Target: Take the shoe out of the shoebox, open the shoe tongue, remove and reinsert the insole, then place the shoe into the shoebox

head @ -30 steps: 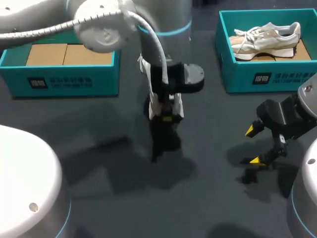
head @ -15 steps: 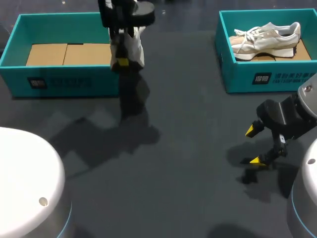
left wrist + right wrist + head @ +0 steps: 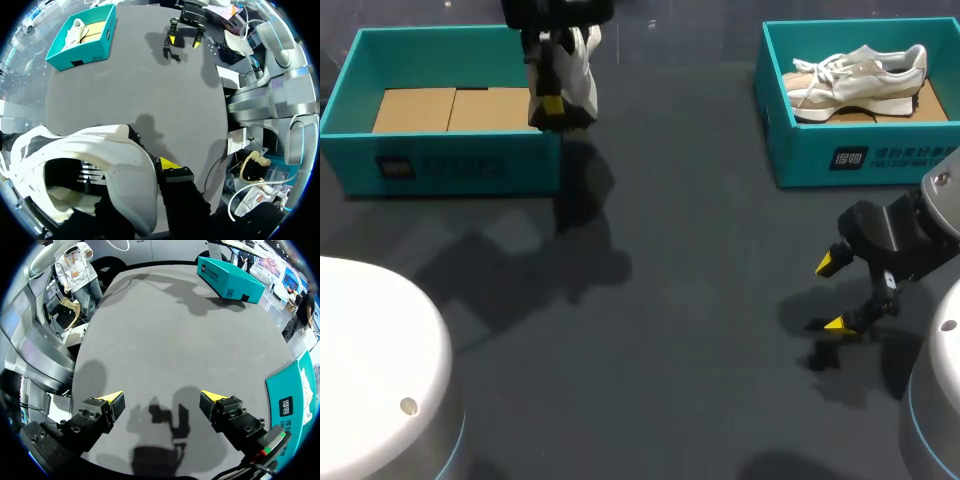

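Note:
My left gripper (image 3: 554,106) hangs over the right end of the left teal shoebox (image 3: 440,165), shut on a white shoe (image 3: 582,72). In the left wrist view the white shoe (image 3: 105,160) fills the space by the gripper, heel opening toward the camera. One yellow fingertip (image 3: 169,163) presses its side; the other is hidden behind it. The box shows brown cardboard (image 3: 450,108) on its floor. My right gripper (image 3: 838,295) stands open low over the table at the right, with nothing between its fingers (image 3: 112,401).
A second teal shoebox (image 3: 840,150) at the back right holds another white shoe (image 3: 860,72). The dark table (image 3: 700,300) stretches between the two boxes. The right gripper (image 3: 183,38) and the far box (image 3: 82,30) show small in the left wrist view.
My left arm has carried the shoe from the middle of the table to the back left, ending over the left box's right end. The right arm has not moved.

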`<action>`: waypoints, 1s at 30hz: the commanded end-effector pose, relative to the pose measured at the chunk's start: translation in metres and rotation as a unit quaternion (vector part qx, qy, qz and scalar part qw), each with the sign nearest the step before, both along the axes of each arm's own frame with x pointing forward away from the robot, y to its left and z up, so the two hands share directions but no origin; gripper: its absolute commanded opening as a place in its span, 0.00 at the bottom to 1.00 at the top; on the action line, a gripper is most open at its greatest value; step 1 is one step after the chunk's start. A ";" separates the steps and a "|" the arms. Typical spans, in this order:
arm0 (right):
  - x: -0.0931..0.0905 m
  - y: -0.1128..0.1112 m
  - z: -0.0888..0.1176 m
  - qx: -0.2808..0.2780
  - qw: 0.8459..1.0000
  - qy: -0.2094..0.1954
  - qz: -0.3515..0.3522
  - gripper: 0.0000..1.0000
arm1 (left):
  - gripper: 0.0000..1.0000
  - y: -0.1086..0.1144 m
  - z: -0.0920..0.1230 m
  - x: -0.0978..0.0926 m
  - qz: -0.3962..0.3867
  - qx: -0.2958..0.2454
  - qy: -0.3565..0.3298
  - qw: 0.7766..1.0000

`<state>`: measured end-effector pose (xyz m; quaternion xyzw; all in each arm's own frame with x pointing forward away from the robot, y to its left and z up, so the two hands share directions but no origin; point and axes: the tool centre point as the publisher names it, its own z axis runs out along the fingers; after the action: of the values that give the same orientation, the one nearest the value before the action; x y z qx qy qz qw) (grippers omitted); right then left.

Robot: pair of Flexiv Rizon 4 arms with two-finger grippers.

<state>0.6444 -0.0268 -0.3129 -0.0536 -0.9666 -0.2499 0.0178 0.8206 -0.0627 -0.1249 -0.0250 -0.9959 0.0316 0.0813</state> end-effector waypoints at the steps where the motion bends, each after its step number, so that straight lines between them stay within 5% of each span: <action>1: -0.002 0.000 0.000 -0.001 1.000 -0.001 -0.001 1.00 | 0.00 0.019 0.003 0.016 -0.001 -0.001 -0.001 1.000; 19: -0.002 0.000 0.000 -0.001 1.000 -0.001 -0.001 1.00 | 0.00 0.212 0.009 0.132 0.033 0.015 -0.001 0.999; 30: -0.002 0.000 0.000 -0.001 1.000 -0.001 -0.001 1.00 | 0.00 0.212 0.009 0.132 0.033 0.015 -0.001 0.999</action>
<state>0.6444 -0.0268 -0.3129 -0.0536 -0.9666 -0.2499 0.0178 0.9537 0.1500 -0.1176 0.0098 -0.9964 0.0211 0.0814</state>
